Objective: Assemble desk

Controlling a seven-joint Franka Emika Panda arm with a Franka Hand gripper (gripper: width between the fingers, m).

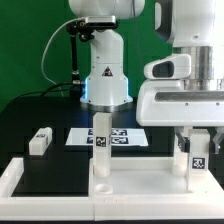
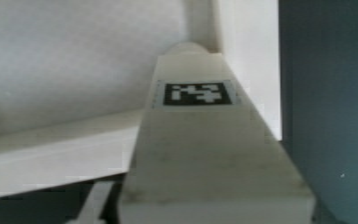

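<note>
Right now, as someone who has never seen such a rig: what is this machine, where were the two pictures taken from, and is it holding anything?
The white machine is a robot arm. Its base stands at the back, and its two-finger gripper hangs at the exterior view's right. One picture comes from a camera off the arm. The other comes from a camera on its wrist, close up on a tagged white leg. On the black mat sit the desk top, with that leg and two other legs upright on it, a loose leg and the flat marker board. The gripper's fingers flank the tagged leg; whether they squeeze it, I cannot tell.
</note>
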